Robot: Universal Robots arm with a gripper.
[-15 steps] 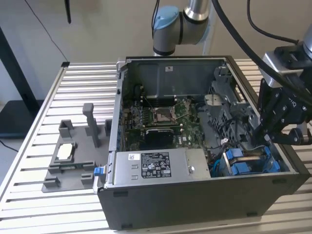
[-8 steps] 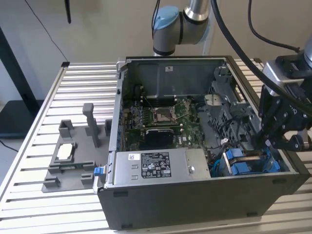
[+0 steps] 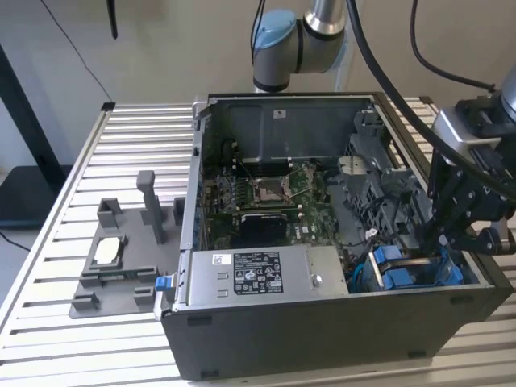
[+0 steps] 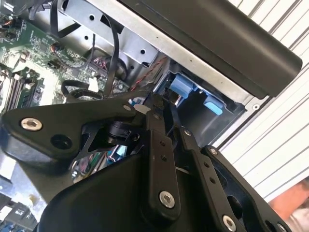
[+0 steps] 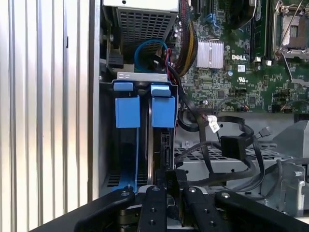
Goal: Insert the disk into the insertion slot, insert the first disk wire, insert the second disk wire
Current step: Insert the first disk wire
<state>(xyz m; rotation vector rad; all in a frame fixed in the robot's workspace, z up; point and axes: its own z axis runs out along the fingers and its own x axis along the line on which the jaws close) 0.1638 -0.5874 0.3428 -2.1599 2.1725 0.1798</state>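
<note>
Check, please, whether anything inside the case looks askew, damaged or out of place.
Nothing looks damaged. Black cables sprawl loose across the grey bracket beside the slot, their connectors lying unplugged; that is the only untidy spot.

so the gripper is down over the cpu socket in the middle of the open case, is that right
Not quite. In the exterior view the gripper is down at the insertion slot with its blue tabs, in the corner of the open case at the exterior view's right, not over the cpu socket in the middle.
</note>
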